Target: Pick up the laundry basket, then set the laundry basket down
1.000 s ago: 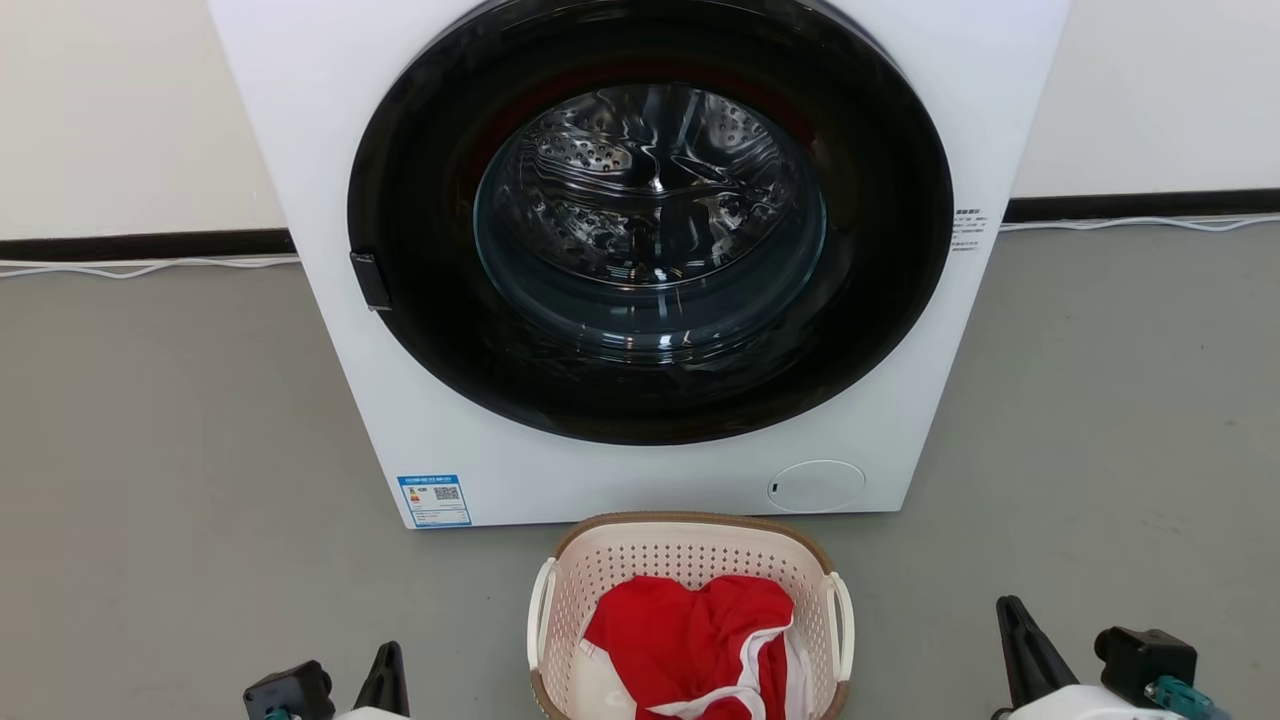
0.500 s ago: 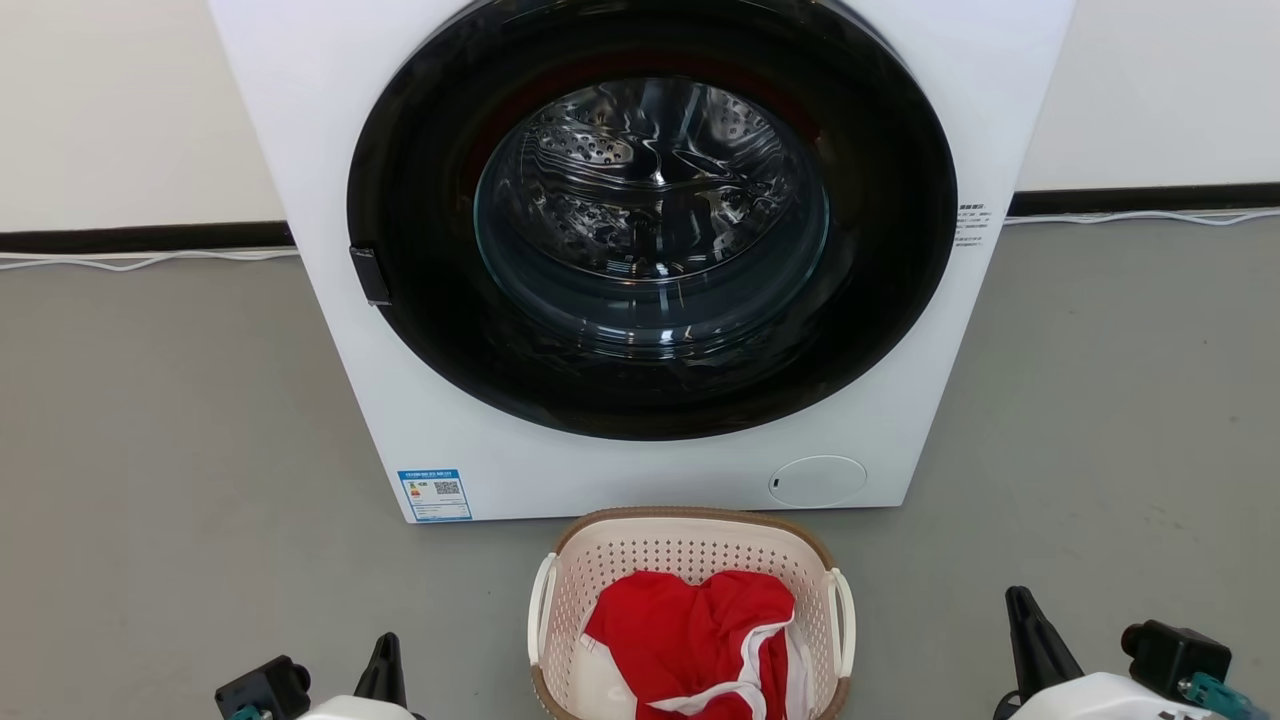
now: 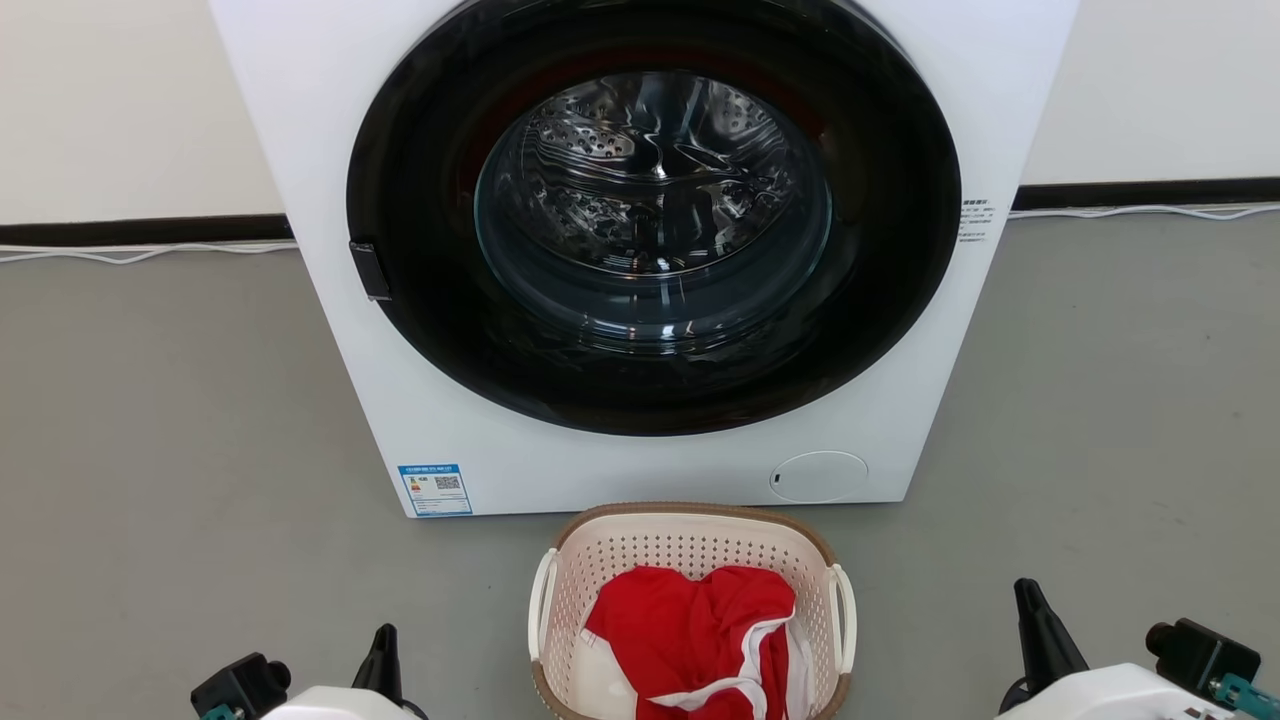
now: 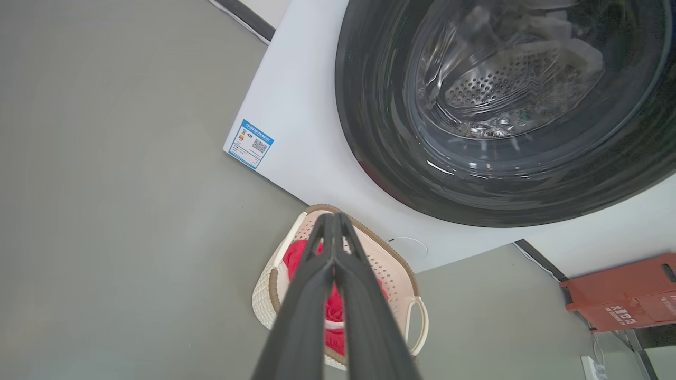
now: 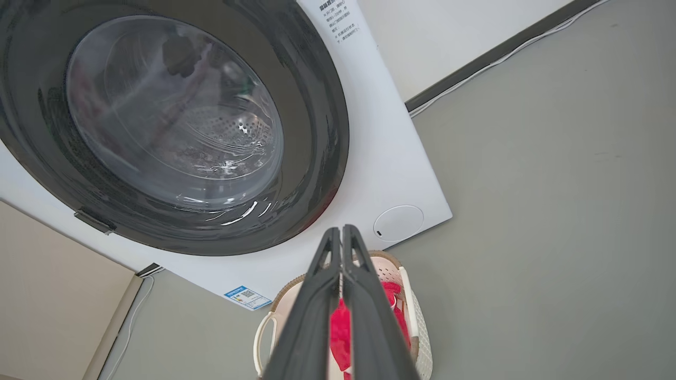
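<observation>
The laundry basket (image 3: 690,548) rests, seemingly flat, on the floor (image 3: 150,450) between and ahead of the left claw (image 3: 383,650) and right claw (image 3: 1028,605), both pressed together, touching nothing. This fits before lifting or after setting down. Its handles (image 3: 541,600), one toward each claw, favour a level two-sided hold.

Grey floor (image 3: 150,420), white wall (image 3: 120,100), black skirting (image 3: 140,230), white washer (image 3: 300,100).

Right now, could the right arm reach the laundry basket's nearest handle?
Probably yes: only floor lies between the right gripper and the handle of the laundry basket, though that gripper is shut.
</observation>
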Tool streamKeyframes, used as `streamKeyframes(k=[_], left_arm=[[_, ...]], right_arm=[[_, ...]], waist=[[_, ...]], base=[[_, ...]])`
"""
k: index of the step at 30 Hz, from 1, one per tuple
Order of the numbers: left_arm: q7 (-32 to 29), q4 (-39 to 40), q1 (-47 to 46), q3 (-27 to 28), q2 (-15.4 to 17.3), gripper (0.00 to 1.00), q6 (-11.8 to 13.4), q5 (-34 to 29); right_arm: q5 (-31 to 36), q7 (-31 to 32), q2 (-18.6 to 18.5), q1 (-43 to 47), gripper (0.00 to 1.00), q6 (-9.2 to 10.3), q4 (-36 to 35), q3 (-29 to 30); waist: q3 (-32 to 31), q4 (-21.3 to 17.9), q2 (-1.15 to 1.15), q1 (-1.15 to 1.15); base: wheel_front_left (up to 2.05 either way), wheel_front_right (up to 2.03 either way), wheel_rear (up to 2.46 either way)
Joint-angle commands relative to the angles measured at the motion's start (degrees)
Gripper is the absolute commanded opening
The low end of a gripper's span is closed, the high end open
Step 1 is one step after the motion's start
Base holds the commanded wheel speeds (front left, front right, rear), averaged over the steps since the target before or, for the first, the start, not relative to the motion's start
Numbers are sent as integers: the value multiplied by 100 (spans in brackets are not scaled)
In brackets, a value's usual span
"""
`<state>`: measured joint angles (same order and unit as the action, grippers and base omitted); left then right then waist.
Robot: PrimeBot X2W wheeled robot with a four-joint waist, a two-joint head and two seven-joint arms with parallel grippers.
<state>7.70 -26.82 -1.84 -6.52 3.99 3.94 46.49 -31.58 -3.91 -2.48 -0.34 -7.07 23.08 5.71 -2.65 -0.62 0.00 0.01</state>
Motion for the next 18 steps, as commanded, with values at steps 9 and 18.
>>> streamKeyframes(k=[9,18], left_arm=[[-152,296,-292,230,18,0,-178,544],[-304,413,-309,359,2,0,-293,1023]], right_arm=[[-734,147,-31,-325,0,-17,-254,-1],[-1369,254,-32,-356,0,-20,-332,9]], waist=[[30,7,0,-1],[60,13,0,-1]], base=[[0,0,0],[0,0,0]])
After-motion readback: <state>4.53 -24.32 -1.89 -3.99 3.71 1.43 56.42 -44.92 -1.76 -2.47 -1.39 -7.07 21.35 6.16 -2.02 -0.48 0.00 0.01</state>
